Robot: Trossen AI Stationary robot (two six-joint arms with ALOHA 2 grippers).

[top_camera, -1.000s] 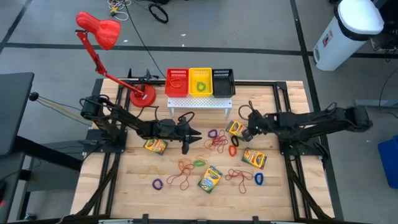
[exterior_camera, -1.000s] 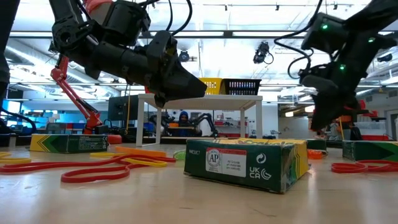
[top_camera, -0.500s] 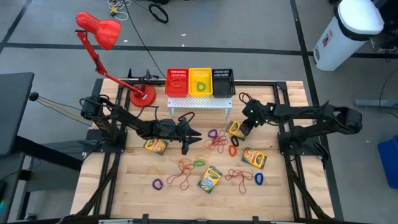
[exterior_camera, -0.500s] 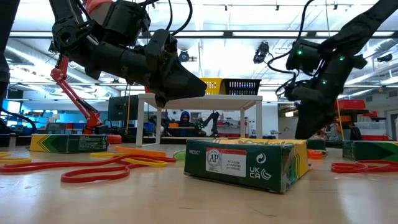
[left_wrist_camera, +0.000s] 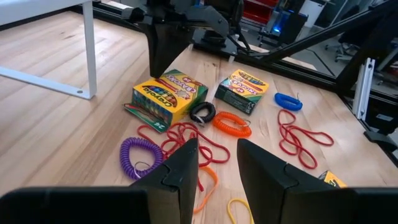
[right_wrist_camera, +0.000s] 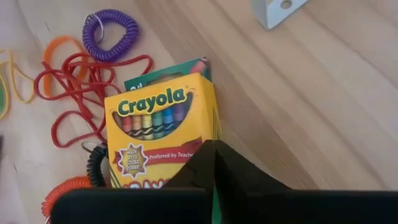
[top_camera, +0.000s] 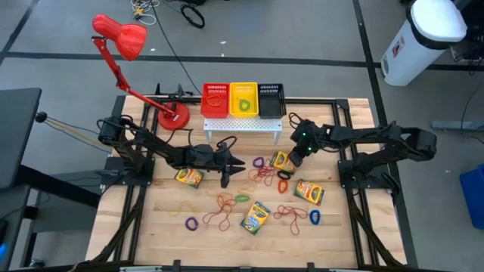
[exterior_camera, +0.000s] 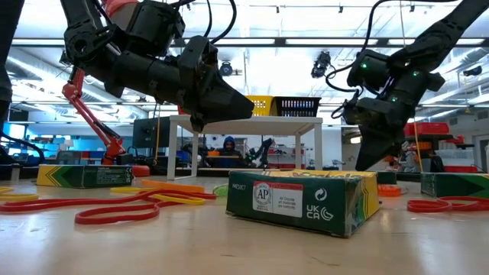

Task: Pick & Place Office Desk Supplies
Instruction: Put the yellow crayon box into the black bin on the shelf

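Observation:
A yellow-and-green crayon box (top_camera: 282,160) lies right of the table's middle, amid red, purple and orange rubber bands (top_camera: 264,171). My right gripper (top_camera: 292,156) is shut, with its tips down at this box (right_wrist_camera: 158,127). My left gripper (top_camera: 228,169) hovers open over bare wood left of the bands, and nothing lies between its fingers (left_wrist_camera: 217,152). Other crayon boxes lie flat at the left (top_camera: 189,177), the near middle (top_camera: 255,217) and the right (top_camera: 308,192). My right gripper's shut fingertips (right_wrist_camera: 205,163) meet the crayon box at one long edge (right_wrist_camera: 212,118), slanting down from the table's right. The fingers cover the spot itself, so I cannot tell whether they press on it. The box stays on the table, printed face up.
A white perforated rack (top_camera: 243,125) at the far middle carries red, yellow and black baskets. A red desk lamp (top_camera: 119,36) stands at the far left. More bands lie across the near half (top_camera: 227,202), and a blue one (top_camera: 314,217) lies at the right.
My right gripper has swung toward the table's left, sunk a little and tipped more steeply downward onto the crayon box near the bands.

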